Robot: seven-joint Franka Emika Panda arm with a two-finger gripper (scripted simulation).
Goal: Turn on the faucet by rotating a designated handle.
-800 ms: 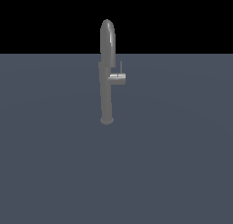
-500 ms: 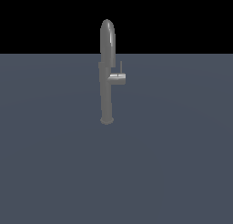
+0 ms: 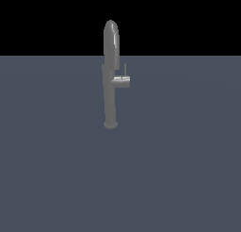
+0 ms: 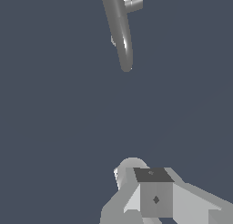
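1. Standing upright on the flat grey-blue worktop (image 3: 179,179), the faucet (image 3: 110,94) sits a little toward the exterior view's left of centre, its small flared base touching the surface.
2. Its slim grey column rises into an arched gooseneck top that reaches above the worktop's far edge into the black background.
3. The handle (image 3: 122,80) juts from the column about halfway up, toward the exterior view's right: a short shiny silver cylinder lying horizontal.
4. A thin grey rod lever stands upright from the outer end of that cylinder.
5. No arm appears in the exterior view.
6. In the wrist view, the gripper (image 4: 152,196) shows only as pale grey blocky parts at the frame's edge, well apart from the faucet (image 4: 120,32) and the silver handle (image 4: 133,0).
7. I cannot tell whether the jaws are spread or pressed together; nothing is seen between them.
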